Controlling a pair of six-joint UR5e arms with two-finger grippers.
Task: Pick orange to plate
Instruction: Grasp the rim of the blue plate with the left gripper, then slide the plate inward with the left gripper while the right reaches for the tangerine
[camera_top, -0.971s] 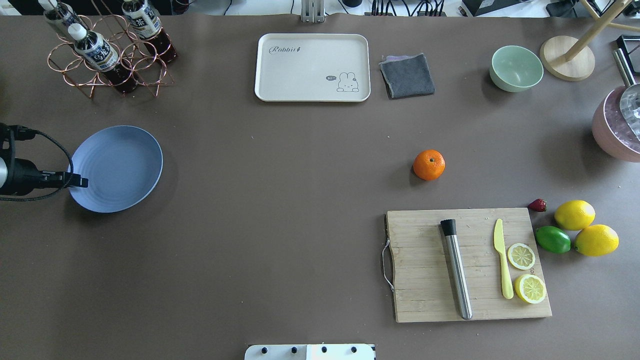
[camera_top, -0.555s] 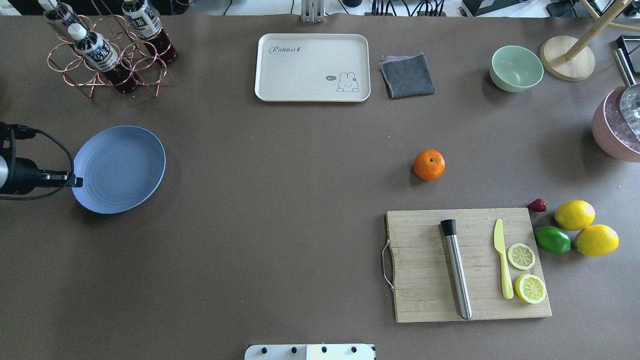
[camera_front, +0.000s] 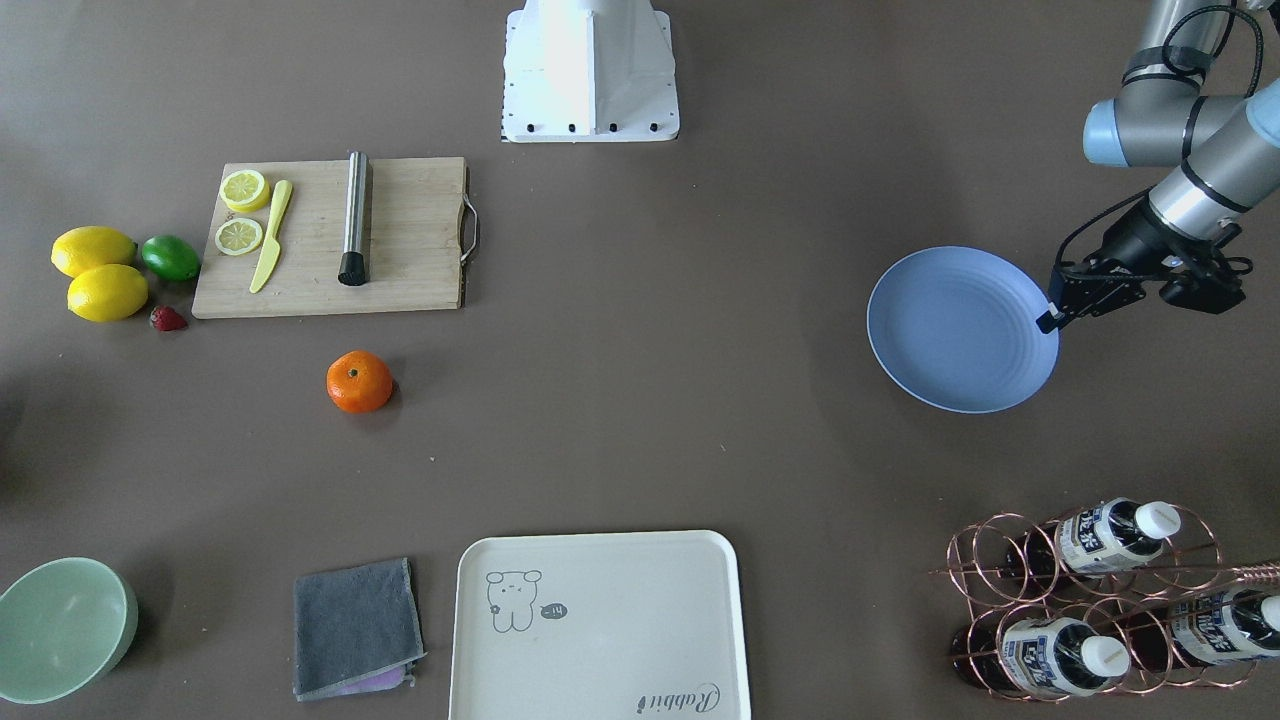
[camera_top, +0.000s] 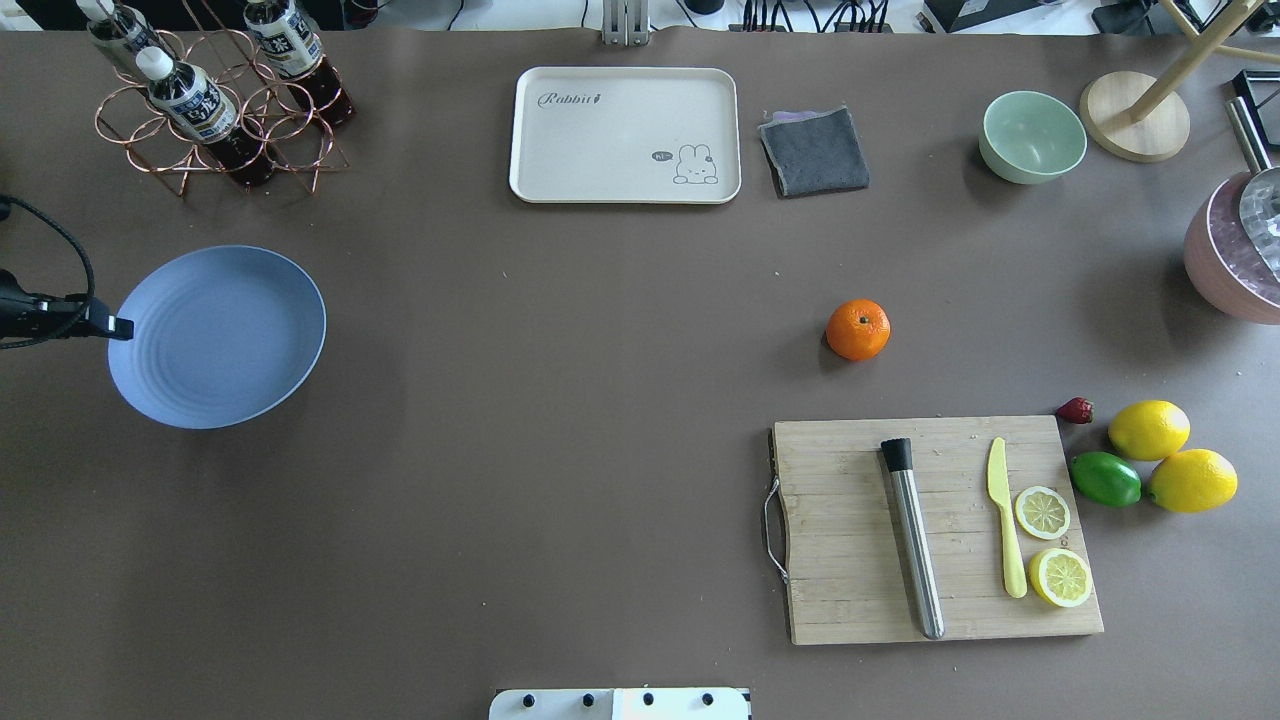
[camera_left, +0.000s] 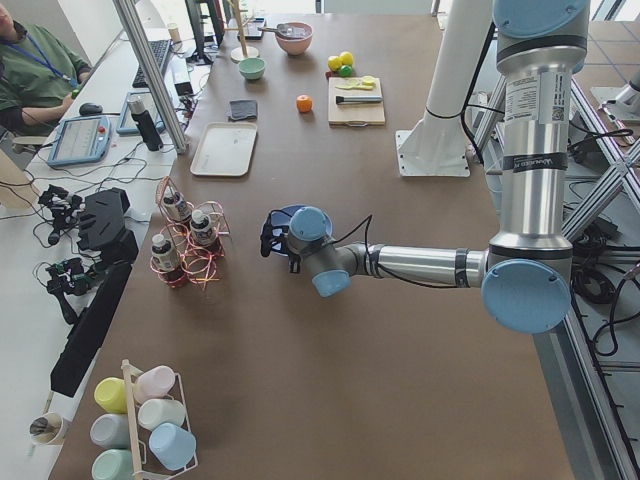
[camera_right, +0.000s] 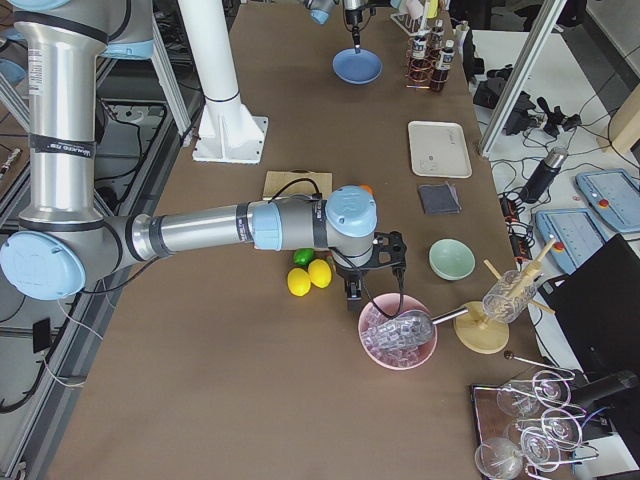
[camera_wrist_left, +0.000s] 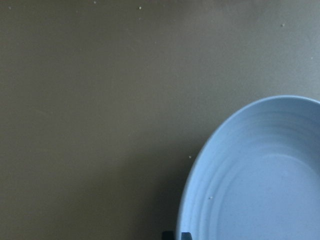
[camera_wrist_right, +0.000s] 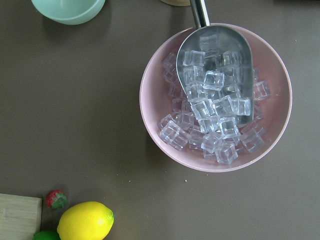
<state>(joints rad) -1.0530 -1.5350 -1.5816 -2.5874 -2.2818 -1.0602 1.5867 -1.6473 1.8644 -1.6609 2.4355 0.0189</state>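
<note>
At the far left of the overhead view, the left gripper (camera_top: 118, 328) pointed steeply down. Its fingers were drawn almost together and pinched on the left rim of the plate (camera_top: 220, 340). The plate was round, shallow and matte periwinkle-blue with faint concentric rings, and it sat just in front of the copper bottle rack (camera_top: 200, 130).

Well apart from it, right of centre, the orange (camera_top: 858, 330) rested alone on the brown table. It was small, round and bright orange, with its dark stem dimple facing up, and it lay near the far edge of the wooden cutting board (camera_top: 850, 520).

Farthest right, the right gripper (camera_right: 352, 290) hung above the pink bowl (camera_wrist_right: 150, 100) of ice cubes. Whether its fingers were spread or closed could not be told.
</note>
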